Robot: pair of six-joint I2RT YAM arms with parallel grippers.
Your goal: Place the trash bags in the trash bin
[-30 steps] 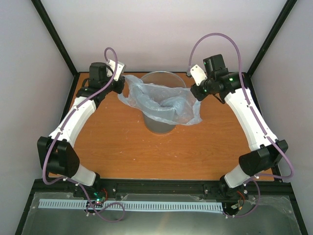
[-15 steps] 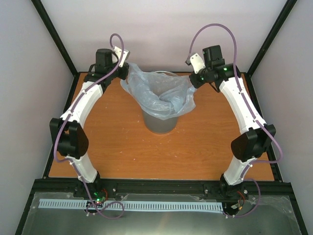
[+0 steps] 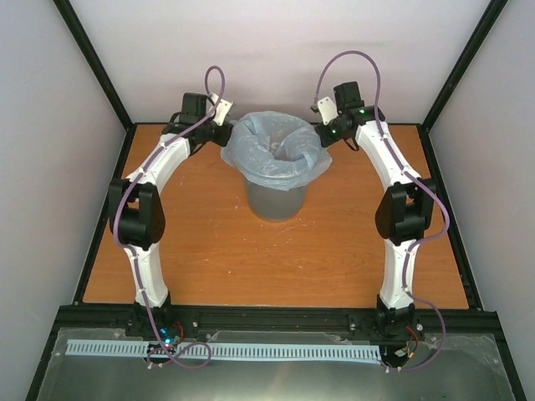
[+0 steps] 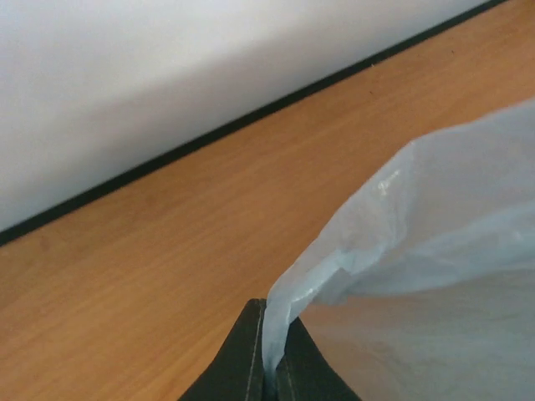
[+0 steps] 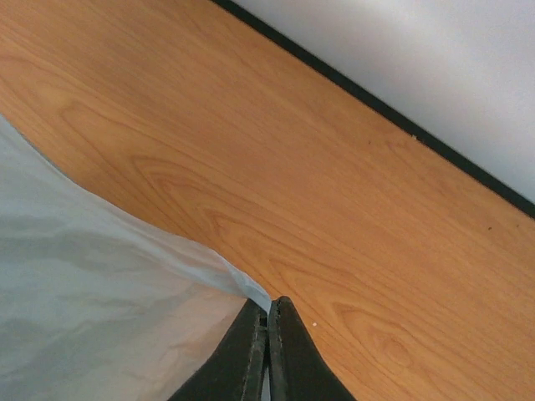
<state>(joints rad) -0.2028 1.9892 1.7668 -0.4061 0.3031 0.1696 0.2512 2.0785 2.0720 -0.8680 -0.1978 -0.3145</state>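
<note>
The trash bin [image 3: 274,199], a round translucent grey wastebasket, stands upright at the back middle of the wooden table [image 3: 209,242]. A pale blue translucent trash bag [image 3: 276,154] sits in its mouth, with the bag's edge spread out over the rim. My left gripper [image 3: 226,140] is at the bin's left rim. In the left wrist view this gripper [image 4: 269,307] is shut on a pinched fold of the bag [image 4: 435,234]. My right gripper [image 3: 323,138] is at the right rim. In the right wrist view it [image 5: 269,302] is shut on the bag's edge [image 5: 100,309].
White walls and black frame posts [image 3: 92,63] close in the table at the back and sides. A black strip [image 5: 376,104] marks the table's far edge just behind both grippers. A black rail [image 3: 267,317] carrying both arm bases runs along the near edge.
Both arms have stretched toward the back and drawn in beside the bin. The bag, which hung loosely to the sides, now sits round the rim. The right gripper has shut on the bag's edge.
</note>
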